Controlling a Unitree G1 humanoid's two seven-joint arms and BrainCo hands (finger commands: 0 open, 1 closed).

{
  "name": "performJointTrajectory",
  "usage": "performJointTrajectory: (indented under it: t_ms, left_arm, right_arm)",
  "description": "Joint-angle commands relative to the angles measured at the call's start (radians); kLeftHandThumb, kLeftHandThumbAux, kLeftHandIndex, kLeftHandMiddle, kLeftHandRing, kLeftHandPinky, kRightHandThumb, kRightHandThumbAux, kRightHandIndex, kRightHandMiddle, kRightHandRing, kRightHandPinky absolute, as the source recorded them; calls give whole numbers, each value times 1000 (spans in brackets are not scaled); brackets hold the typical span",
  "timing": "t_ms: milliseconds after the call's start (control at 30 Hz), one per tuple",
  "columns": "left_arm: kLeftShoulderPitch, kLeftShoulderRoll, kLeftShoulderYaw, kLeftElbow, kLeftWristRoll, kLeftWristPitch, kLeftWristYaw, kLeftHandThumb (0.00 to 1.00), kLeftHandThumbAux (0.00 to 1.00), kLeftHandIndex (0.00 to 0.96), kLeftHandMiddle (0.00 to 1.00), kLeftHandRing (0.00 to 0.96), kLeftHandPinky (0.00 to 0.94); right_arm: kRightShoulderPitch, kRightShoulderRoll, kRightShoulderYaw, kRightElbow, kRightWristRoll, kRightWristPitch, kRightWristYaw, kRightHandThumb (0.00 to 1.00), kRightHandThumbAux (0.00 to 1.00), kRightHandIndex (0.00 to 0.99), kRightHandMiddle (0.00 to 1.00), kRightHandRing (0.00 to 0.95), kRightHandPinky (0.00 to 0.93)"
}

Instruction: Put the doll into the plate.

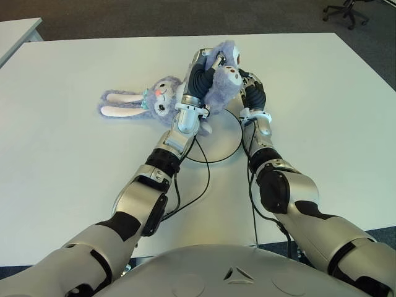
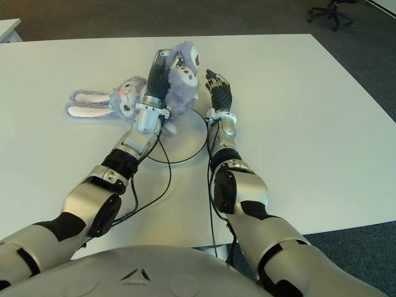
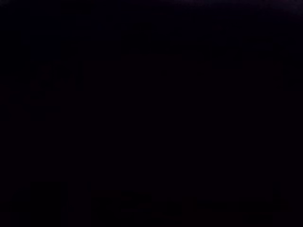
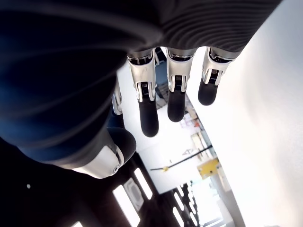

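Clutching the soft, light doll (image 1: pixel 185 93) by its plush body over the plate's (image 1: pixel 232 148) far rim, the left hand (image 1: pixel 201 77) grips securely, the right hand (image 2: pixel 218 93) spread alongside.

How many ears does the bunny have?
2. Both ears of the doll lie side by side on the table, pointing toward the robot's left, away from the left hand gripping its body.

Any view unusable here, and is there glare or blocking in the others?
Left wrist view: entirely black, nothing readable. Right wrist view: right hand with its dark fingers fills the frame, against a bright washed-out background. Eye views: evenly lit, soft shadows; left hand on the bunny doll beside the plate.
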Motion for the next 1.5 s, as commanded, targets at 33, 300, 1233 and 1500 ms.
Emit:
performJointTrajectory:
  t_ms: [33,300,1233,1500]
  left_arm:
    - [42,-2,-14,8,26,9,20,854,674,759,865,862,881]
    - [36,5,-24,12,57,-12,46,688,624,749,855,861,878]
    - [46,-9,-14,-12,19,14,-4,419,408,642,798,788,771]
    - [53,-8,-13,-23,14,27,-6,433,427,549,762,746,735]
  right_arm:
    - [91,25,-3,58,2,35,-3,713,713,427,249,150,111]
    - [90,23,-2,60,2,42,1,706,719,415,224,135,78]
    - [87,13,12,66,-11,45,-20,695,724,403,182,110,69]
    - [86,12,8,68,-6,47,-10,696,724,403,185,117,80]
